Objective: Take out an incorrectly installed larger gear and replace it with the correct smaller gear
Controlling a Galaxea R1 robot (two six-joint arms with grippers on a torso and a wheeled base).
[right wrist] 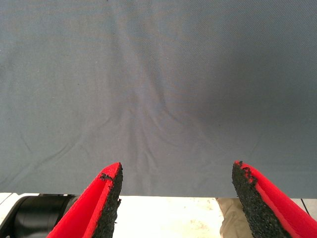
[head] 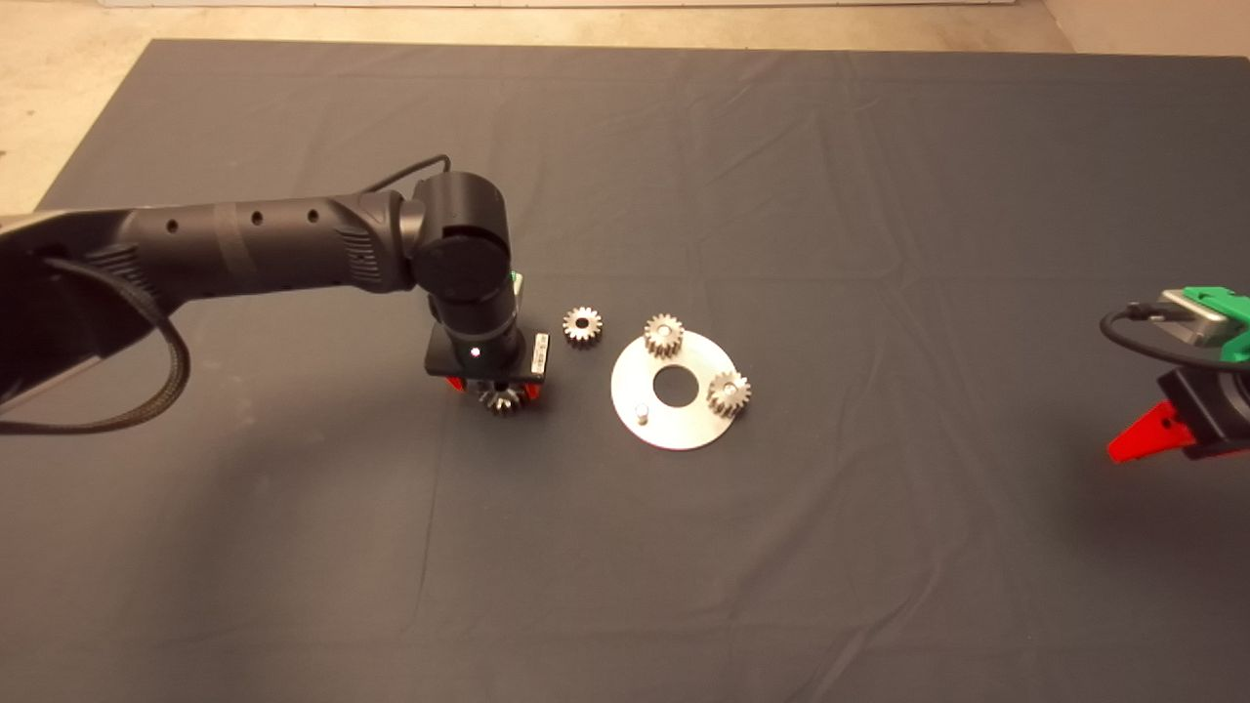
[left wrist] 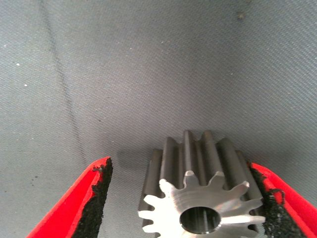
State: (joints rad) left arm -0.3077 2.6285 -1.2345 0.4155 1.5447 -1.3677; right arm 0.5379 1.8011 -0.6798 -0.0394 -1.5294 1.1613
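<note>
Larger gear (left wrist: 198, 198), shiny silver, long flared teeth

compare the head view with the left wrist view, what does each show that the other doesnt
Only the head view shows the round silver plate carrying two small gears and a bare pin, the loose smaller gear lying on the mat beside it, and the right tool waiting at the lower right edge.

Only the left wrist view shows the left tool open, with a gap between one pad and the larger gear, while the other pad sits against its teeth.

Both show the larger gear off the plate, between the left tool's fingers, and the dark mat.
</note>
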